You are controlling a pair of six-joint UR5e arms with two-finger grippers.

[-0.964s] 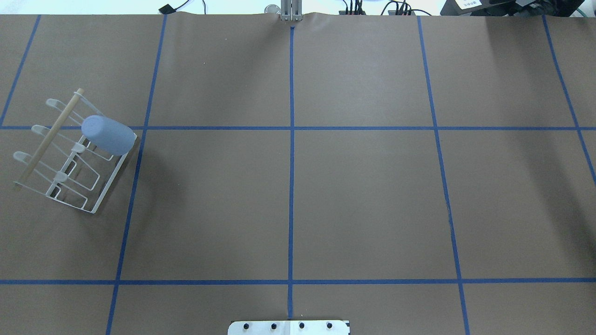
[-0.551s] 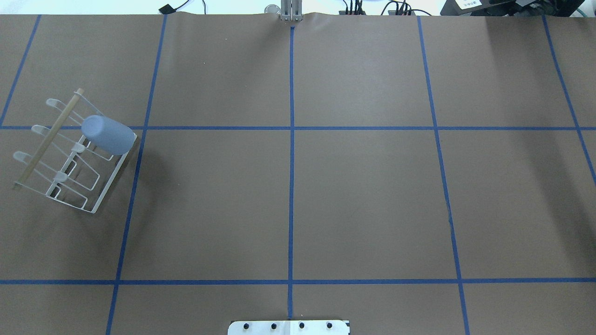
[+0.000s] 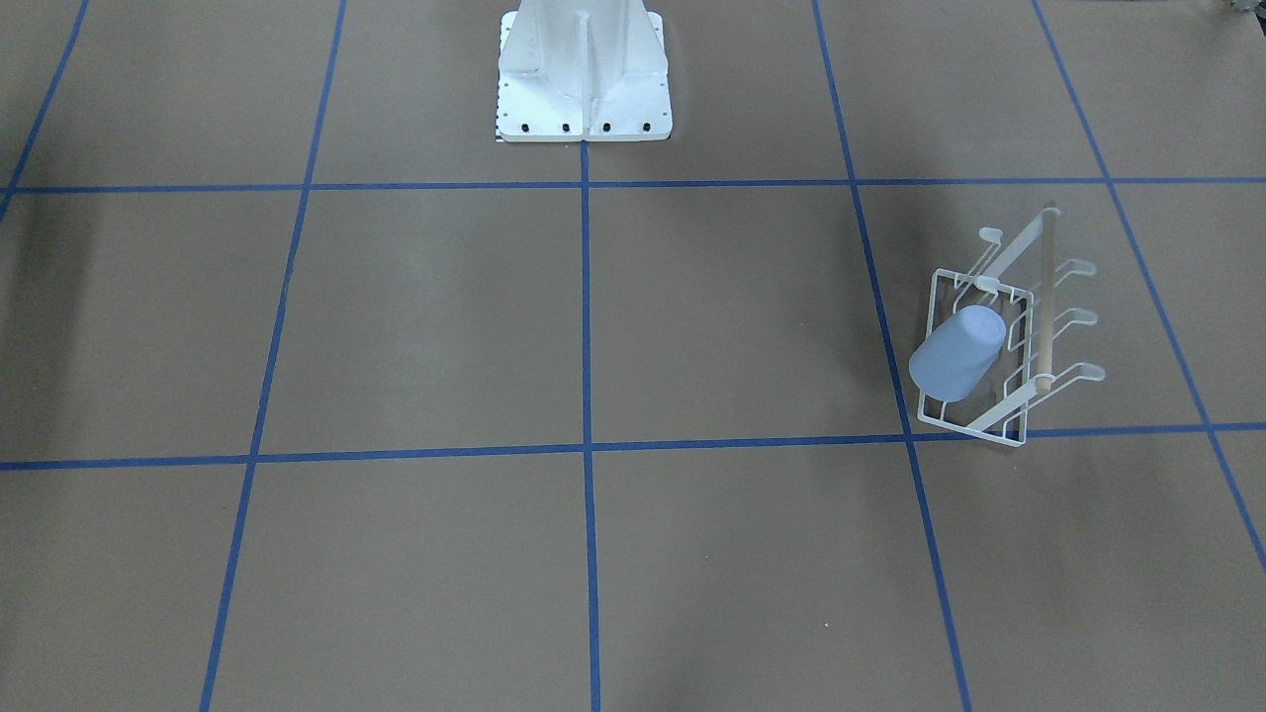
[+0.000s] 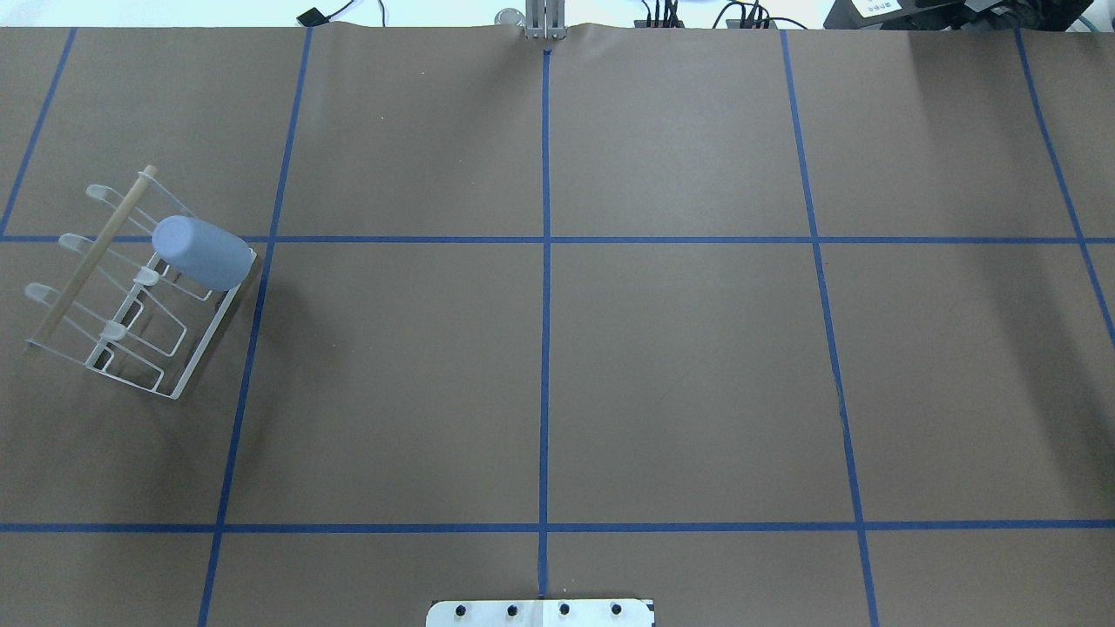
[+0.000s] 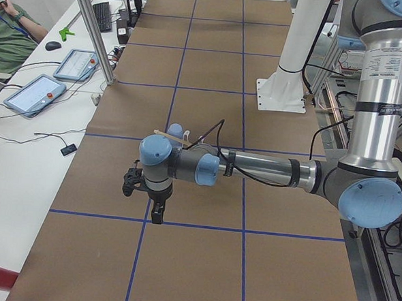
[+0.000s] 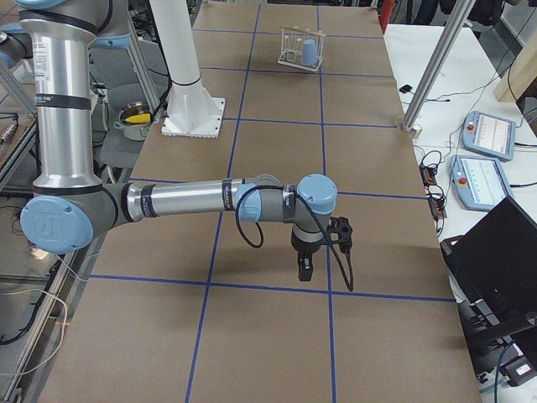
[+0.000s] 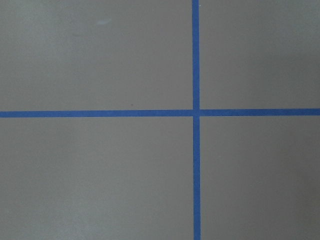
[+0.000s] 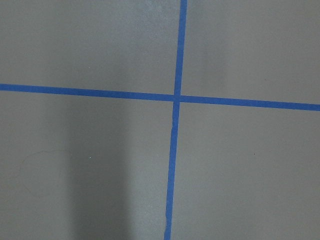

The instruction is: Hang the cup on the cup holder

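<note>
Cup (image 4: 202, 252) sat mouth-down on a prong of the cup holder (image 4: 91, 257), near the desk's left edge, axis tilted. Left hand (image 5: 157, 215) was nearer but clear of it; right hand (image 6: 306, 269) well apart. Whether either hand's fingers were apart or together: could not tell.

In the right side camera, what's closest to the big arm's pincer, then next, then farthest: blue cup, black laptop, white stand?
From the right pincer:
1. Black laptop, beside the table, on the view's right.
2. White stand, mid-table, on the view's left.
3. Blue cup, on the rack at the far end.
</note>
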